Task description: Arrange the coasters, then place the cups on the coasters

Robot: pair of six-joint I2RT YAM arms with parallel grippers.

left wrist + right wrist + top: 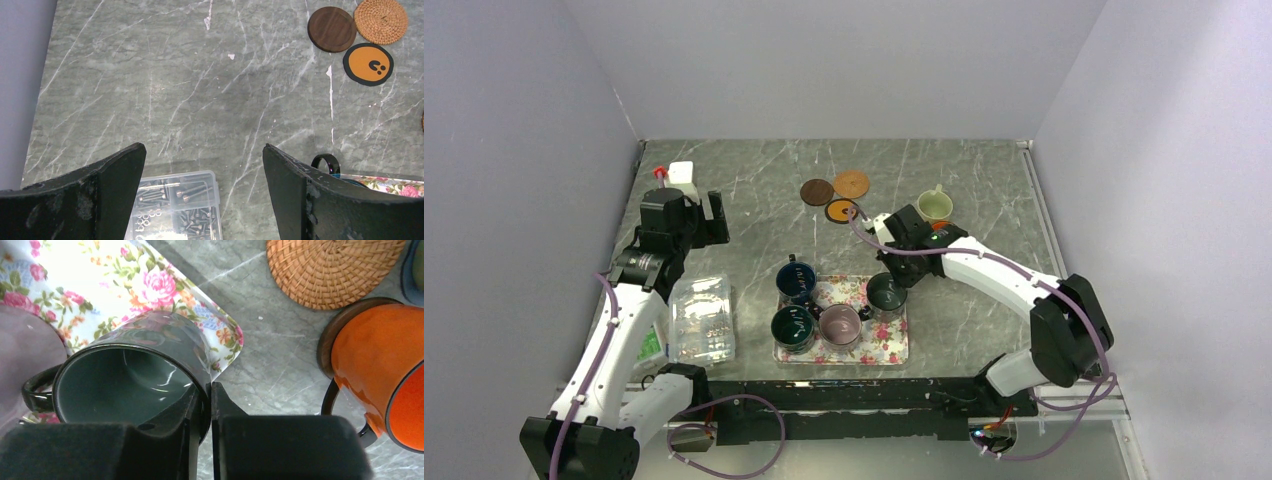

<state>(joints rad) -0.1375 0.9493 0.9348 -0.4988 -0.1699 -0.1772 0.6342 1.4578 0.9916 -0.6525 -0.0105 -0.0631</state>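
Observation:
My right gripper (209, 387) is shut on the rim of a dark green cup (130, 375), one finger inside and one outside. That cup (886, 292) stands at the far right corner of the floral tray (892, 345). Beside it, an orange cup (385, 375) sits on a dark brown coaster (332, 335), near a woven coaster (330, 270). The navy (796, 280), second dark green (792, 328) and mauve (840, 324) cups are on the tray. A cream cup (935, 205) stands at the far right. Dark brown (331, 29), woven (380, 20) and black-and-orange (368, 64) coasters lie together. My left gripper (204, 150) hangs open and empty.
A clear plastic box of screws (175, 205) lies under the left gripper, left of the tray (390, 184). A small white block (682, 178) sits at the far left. Grey walls close the table on three sides.

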